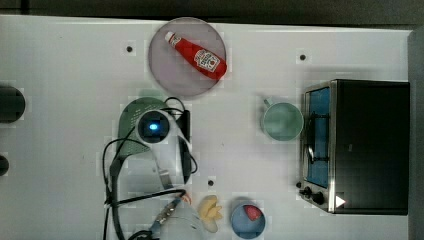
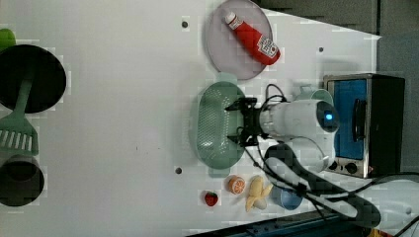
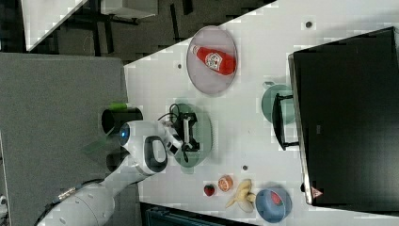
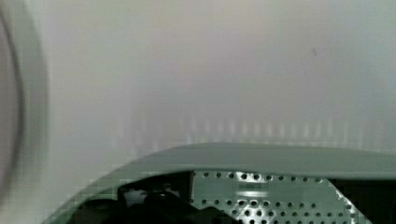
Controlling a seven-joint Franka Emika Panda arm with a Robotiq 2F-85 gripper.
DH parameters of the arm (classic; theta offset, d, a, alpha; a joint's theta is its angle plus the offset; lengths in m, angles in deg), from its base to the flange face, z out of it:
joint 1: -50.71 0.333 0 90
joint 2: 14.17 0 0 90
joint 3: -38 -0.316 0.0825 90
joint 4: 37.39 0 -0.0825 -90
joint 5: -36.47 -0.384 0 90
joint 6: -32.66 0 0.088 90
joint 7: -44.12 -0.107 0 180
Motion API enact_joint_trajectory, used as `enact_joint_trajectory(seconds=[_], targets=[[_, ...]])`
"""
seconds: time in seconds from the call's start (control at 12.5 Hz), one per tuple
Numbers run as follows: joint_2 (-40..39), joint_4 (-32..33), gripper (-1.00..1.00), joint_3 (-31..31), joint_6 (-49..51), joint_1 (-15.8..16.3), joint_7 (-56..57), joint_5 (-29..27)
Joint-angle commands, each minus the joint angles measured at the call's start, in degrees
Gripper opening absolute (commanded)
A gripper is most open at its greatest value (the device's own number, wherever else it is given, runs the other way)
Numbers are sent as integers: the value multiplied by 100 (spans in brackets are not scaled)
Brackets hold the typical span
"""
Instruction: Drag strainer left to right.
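Observation:
The strainer (image 2: 213,123) is a pale mint-green perforated bowl on the white table, just below the grey plate in the left view. My gripper (image 2: 236,124) hangs over the bowl's side nearest the arm, its fingers spread open with nothing between them. In the top view the wrist covers much of the strainer (image 1: 129,120). From the right view, the gripper (image 3: 187,133) sits above the strainer (image 3: 203,136). The wrist view looks along the strainer's rim (image 4: 280,157) and into its dotted inner wall. I cannot tell if the fingers touch the bowl.
A grey plate (image 1: 165,70) holding a ketchup bottle (image 1: 200,56) lies beyond the strainer. A mint mug (image 1: 282,121) and a toaster oven (image 1: 367,145) stand on the top view's right. A banana (image 1: 210,210) and a blue bowl (image 1: 247,220) lie by the arm's base.

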State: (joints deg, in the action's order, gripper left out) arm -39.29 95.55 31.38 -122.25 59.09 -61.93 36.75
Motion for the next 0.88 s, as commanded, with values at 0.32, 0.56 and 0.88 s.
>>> enact_joint_trajectory(seconds=[0.32, 0.56, 0.88], targets=[[256, 258, 100, 383, 41, -578, 1597, 36], [288, 282, 100, 649, 11, -692, 2075, 36], [296, 288, 100, 1038, -35, -723, 2446, 36]])
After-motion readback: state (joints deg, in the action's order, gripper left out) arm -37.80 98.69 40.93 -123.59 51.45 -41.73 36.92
